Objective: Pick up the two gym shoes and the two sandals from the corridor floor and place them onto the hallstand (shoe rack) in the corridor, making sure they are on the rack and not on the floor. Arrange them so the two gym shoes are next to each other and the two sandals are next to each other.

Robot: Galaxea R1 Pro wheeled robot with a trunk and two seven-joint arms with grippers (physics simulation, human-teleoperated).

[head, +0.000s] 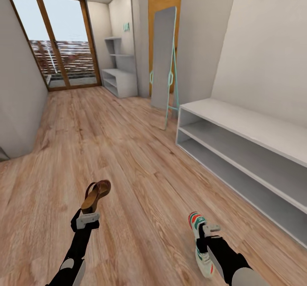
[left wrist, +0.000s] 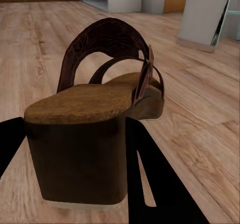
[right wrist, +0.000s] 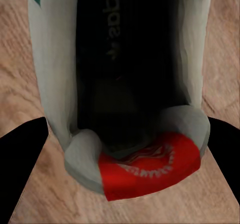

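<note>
A robot is standing in a corridor, holding a shoe in each arm above the wood-plank floor (head: 128,158). The left gripper (head: 88,220) is clamping a brown sandal (head: 96,195) at its heel, toe pointing ahead. The right gripper (head: 207,230) appears to be gripping a white gym shoe (head: 201,243), though its fingers are mostly hidden. The pale hallstand (head: 256,128) is sitting along the right wall, shelf edges facing open floor. A leaning mirror (head: 164,59) is standing just beyond it.

Sandal (head: 96,195) left, gym shoe (head: 200,239) right, hallstand (head: 251,149) further right.
</note>
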